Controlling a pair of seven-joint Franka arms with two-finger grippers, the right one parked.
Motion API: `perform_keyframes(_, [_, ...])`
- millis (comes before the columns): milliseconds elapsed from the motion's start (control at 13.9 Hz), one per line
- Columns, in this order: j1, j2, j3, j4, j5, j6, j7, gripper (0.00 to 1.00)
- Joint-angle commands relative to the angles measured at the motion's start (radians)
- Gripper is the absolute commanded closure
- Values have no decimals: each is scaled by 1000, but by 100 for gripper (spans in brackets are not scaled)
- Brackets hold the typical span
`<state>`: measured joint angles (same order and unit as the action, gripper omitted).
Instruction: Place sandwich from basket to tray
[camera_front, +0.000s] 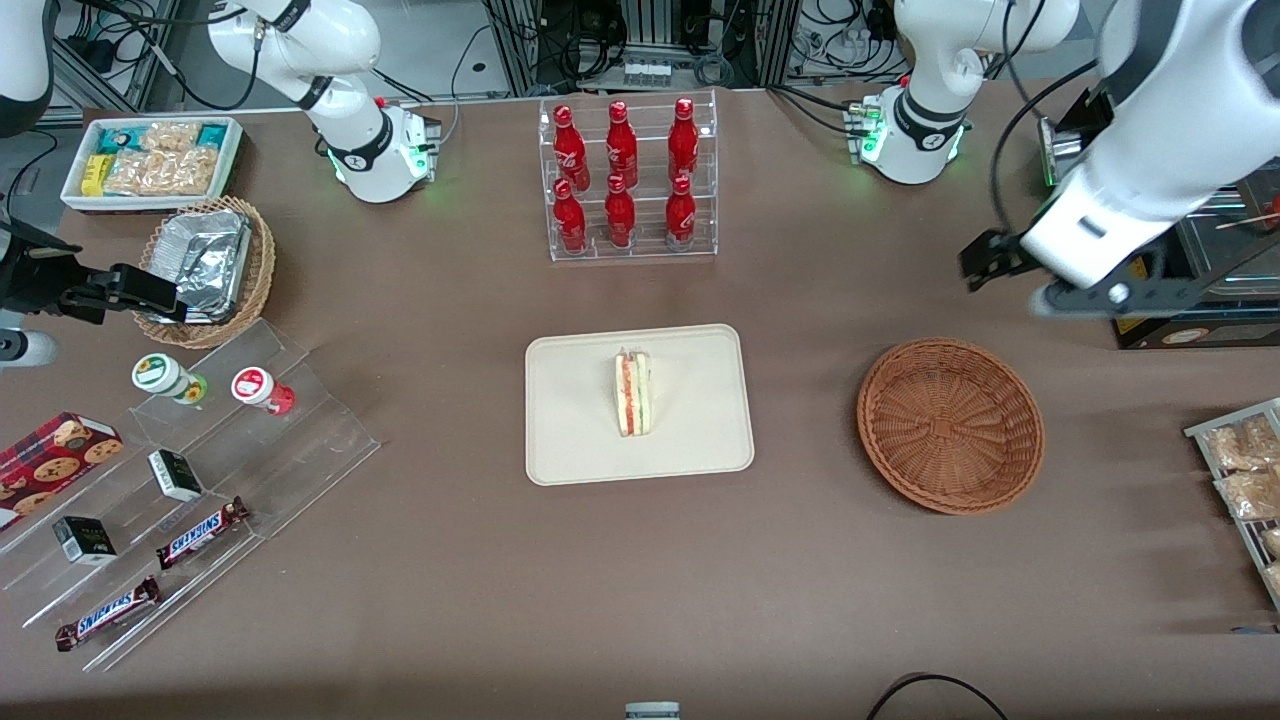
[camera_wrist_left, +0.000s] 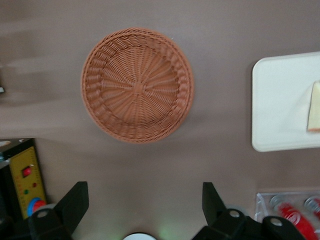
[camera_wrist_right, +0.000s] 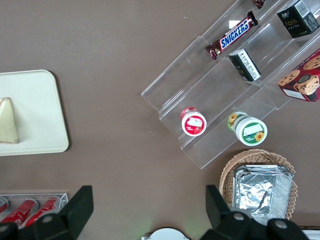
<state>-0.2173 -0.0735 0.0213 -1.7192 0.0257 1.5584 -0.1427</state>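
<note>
From the front I see the sandwich (camera_front: 633, 393) resting on the tray (camera_front: 570, 440), the basket (camera_front: 950, 425) empty. My hand (camera_front: 985, 260) hangs above the surface, farther from the camera than the basket. On the wrist view its fingers (camera_wrist_left: 75, 202) are spread, holding nothing, with the basket (camera_wrist_left: 137, 85) directly ahead.

**Item count: table inventory**

- One sandwich (camera_front: 634, 393).
- One tray (camera_front: 575, 420).
- One reddish-brown basket (camera_front: 950, 425).
- One tan basket (camera_front: 255, 270) holding foil containers.
- Six red bottles (camera_front: 621, 175) in one clear rack.
- Two Snickers bars (camera_front: 200, 532).
- Two small dark boxes (camera_front: 175, 474).
- Two lidded cups (camera_front: 255, 387).
- One cookie box (camera_front: 55, 455).
- One white bin (camera_front: 150, 160) of snack packets.
- One gripper (camera_wrist_left: 142, 202), fingers spread, above the table, farther from the front camera than the reddish-brown basket.
</note>
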Motion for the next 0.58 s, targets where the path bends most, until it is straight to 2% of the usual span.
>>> perform_keyframes(0, [51, -77, -11, -76, -10, 3, 83, 0])
perform_keyframes(216, [145, -85, -12, -74, -15, 5, 210, 0])
perform_keyframes(504, [154, 3, -24, 33, -18, 11, 230, 0])
